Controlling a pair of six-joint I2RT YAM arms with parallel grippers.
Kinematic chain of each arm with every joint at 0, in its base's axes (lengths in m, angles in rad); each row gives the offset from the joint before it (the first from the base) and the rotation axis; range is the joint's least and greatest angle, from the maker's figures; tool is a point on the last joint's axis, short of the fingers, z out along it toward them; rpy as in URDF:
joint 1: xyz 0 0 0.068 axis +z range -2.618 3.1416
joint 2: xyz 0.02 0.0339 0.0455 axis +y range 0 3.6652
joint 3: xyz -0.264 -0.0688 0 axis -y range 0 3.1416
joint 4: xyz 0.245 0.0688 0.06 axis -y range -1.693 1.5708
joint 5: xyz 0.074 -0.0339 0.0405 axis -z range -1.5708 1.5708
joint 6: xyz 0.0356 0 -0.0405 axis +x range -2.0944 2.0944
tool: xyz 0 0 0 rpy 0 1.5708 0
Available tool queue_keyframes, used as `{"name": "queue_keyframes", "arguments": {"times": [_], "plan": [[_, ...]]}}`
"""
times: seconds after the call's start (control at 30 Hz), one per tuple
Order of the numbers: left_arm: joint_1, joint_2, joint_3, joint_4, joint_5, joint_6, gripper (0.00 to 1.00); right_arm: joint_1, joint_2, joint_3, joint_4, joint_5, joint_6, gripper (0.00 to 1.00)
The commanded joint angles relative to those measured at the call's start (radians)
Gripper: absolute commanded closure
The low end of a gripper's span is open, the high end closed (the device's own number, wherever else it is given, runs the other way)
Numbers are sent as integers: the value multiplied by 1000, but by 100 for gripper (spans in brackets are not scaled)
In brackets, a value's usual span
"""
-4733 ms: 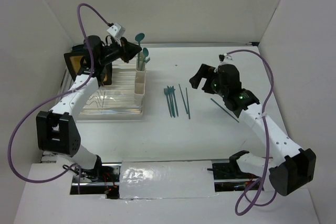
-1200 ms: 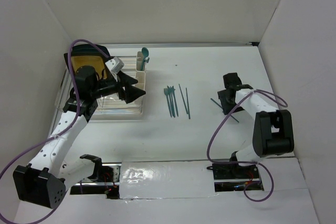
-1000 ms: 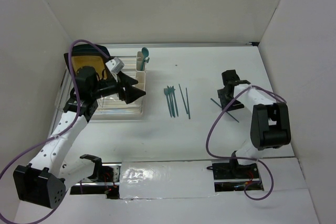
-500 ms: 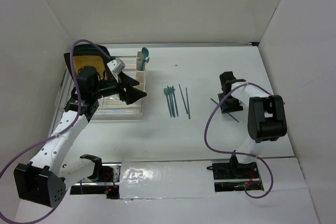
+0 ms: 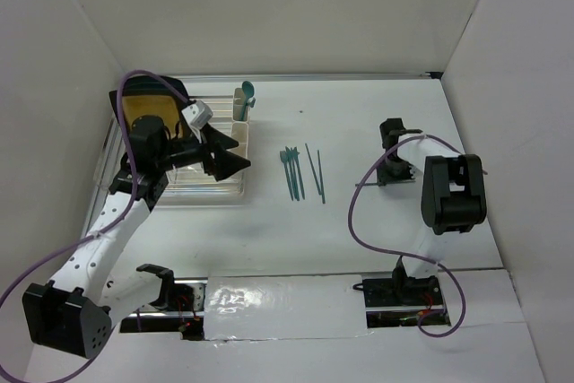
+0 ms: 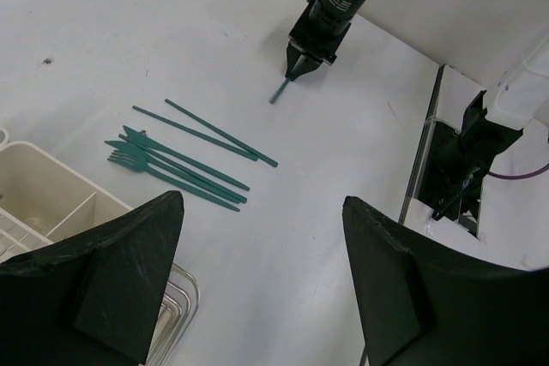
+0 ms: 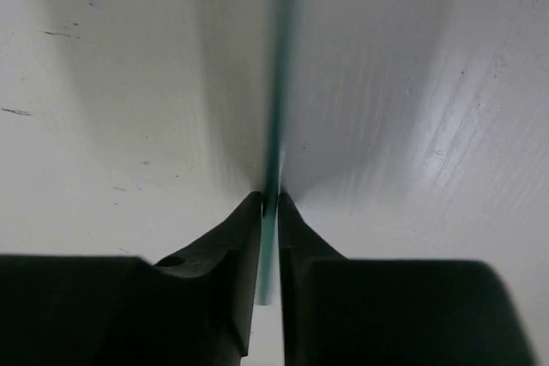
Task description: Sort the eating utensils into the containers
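The right gripper (image 7: 269, 203) pinches one thin teal utensil (image 7: 279, 83) between nearly closed fingers, low over the table (image 5: 359, 123), well right of the dish rack (image 5: 193, 187). The left gripper (image 6: 262, 203) hovers at the rack's right edge, spread wide and empty. Loose utensils (image 5: 300, 172) lie just right of the rack, and a spoon (image 5: 248, 90) stands in its far cup (image 5: 240, 110).

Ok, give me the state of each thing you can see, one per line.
Right gripper: shut on single utensil.
Left gripper: open, empty.
Loose utensils: lying flat on table.
Spoon: upright in container.
Plate: standing in rack.
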Motion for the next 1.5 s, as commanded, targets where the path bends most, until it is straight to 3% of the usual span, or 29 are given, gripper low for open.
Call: {"name": "queue_keyframes", "arguments": {"times": [0.0,0.13,0.27,0.43,0.77,0.87,0.9,1.2,1.47], "plan": [[-9,-51,-5,38,13,-2,13,-26,133,-21,-26,-56,-12,87],[-12,-102,-43,82,14,-3,11,1,140,21,-48,6,-69,100],[-12,-102,-34,69,5,-3,11,38,137,70,-24,77,-185,100],[-17,-101,-33,60,11,7,11,130,108,84,111,117,-567,100],[-22,-105,-34,52,7,21,10,325,89,8,221,85,-915,99],[-22,-98,-33,52,10,23,10,383,59,-28,293,31,-995,94],[-23,-99,-33,49,10,24,10,394,59,-40,322,13,-1020,87],[-22,-91,-36,46,-1,35,10,451,-1,-71,366,-67,-1047,63],[-22,-84,-33,44,4,35,10,486,5,-90,303,-7,-1023,60]]}}
